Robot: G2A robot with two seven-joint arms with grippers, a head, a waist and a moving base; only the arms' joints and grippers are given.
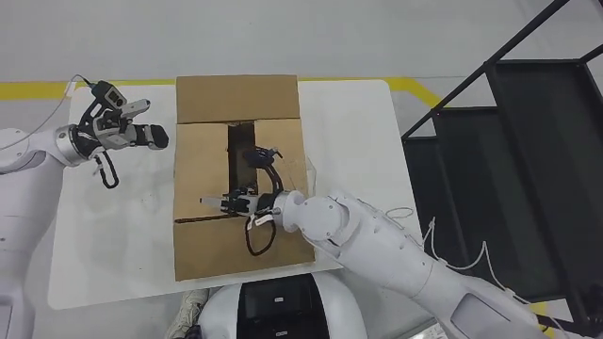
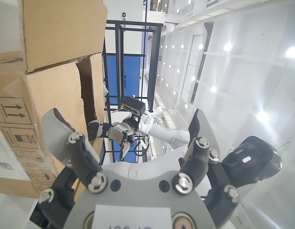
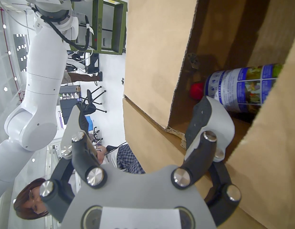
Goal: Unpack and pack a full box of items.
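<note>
Table (image 1: 113,245): white, spans the middle of the top view.
Box (image 1: 212,165): brown cardboard, mid-table, centre of that frame. The far flap is open toward the top of the frame. The top flaps are mostly shut, with 1 dark slit between them.
Contents, seen in the right wrist view: 1 bottle (image 3: 240,86) lying on its side at centre right of that frame. It has a red cap and a blue-and-white label with photo panels.
Right gripper (image 3: 142,120): over the slit, lower middle of the top view. Jaws apart, nothing held. 1 finger (image 3: 209,120) is over the opening by the bottle's cap; cannot tell if they touch.
Left gripper (image 1: 149,121): upper left of the top view, just beside the box. Jaws apart, empty.
</note>
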